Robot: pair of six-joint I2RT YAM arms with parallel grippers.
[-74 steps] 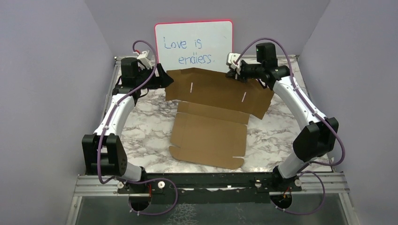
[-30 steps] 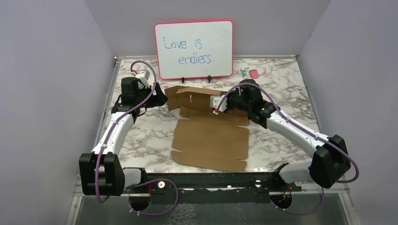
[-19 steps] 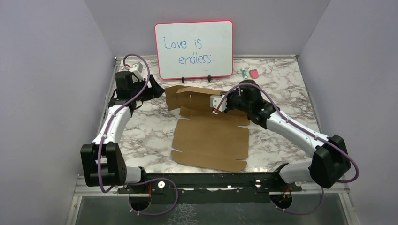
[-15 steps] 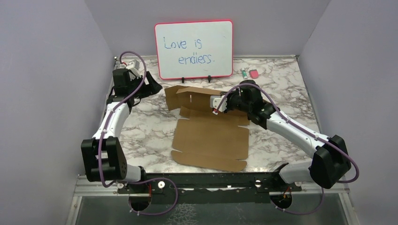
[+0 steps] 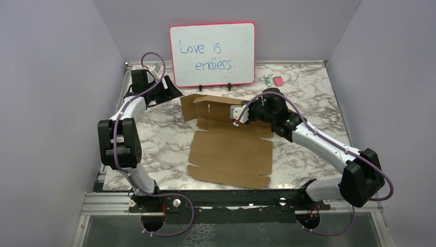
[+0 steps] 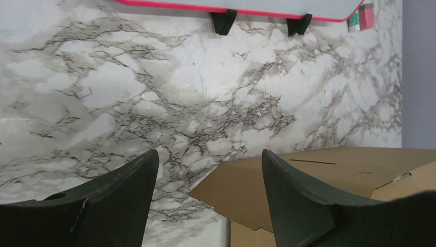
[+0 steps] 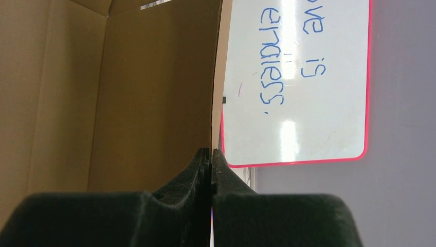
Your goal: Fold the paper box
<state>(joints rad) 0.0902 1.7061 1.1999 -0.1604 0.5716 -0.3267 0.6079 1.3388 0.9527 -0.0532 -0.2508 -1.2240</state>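
The paper box (image 5: 230, 152) lies in the middle of the marble table (image 5: 308, 98). Its large near panel is flat and its far panel is folded up toward the whiteboard (image 5: 212, 51). The right gripper (image 5: 237, 116) is clamped on the top edge of that raised panel. In the right wrist view, the fingers of the right gripper (image 7: 211, 153) are pressed together with the thin cardboard edge of the paper box (image 7: 139, 92) pinched between them, and the whiteboard (image 7: 298, 103) stands behind.

The left gripper (image 5: 171, 92) sits just beside the box's far left corner. In the left wrist view, the left gripper (image 6: 210, 154) is spread wide and grasps nothing. The corner of the paper box (image 6: 308, 175) shows beyond its fingers on the table (image 6: 154, 77).

A second ago the left gripper was against the box's left flap. It has since drawn back toward the far left corner of the table, with its elbow risen. The right arm and the box have not moved.

There is one box, two arms, one whiteboard, and two small items to the whiteboard's right: a green-and-white one (image 5: 268, 81) and a pink one (image 5: 277, 81).
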